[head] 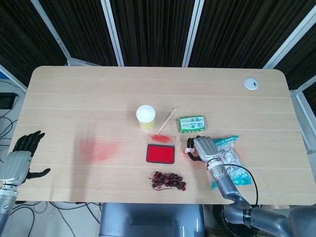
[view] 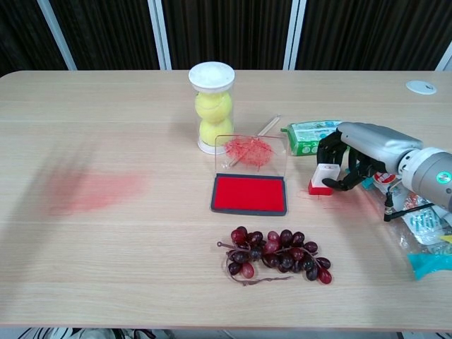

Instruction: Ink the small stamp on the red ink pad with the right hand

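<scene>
Fingers (view: 332, 145) of right hand (view: 353, 152) clamped on small stamp (view: 322, 178), white body, red base

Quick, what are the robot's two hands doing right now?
Left hand: open, holding nothing.
Right hand: holding the small stamp.

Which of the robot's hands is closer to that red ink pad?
The right. The right hand holds the small stamp just beside the red ink pad. The left hand hangs off the table's left edge, well away.
</scene>
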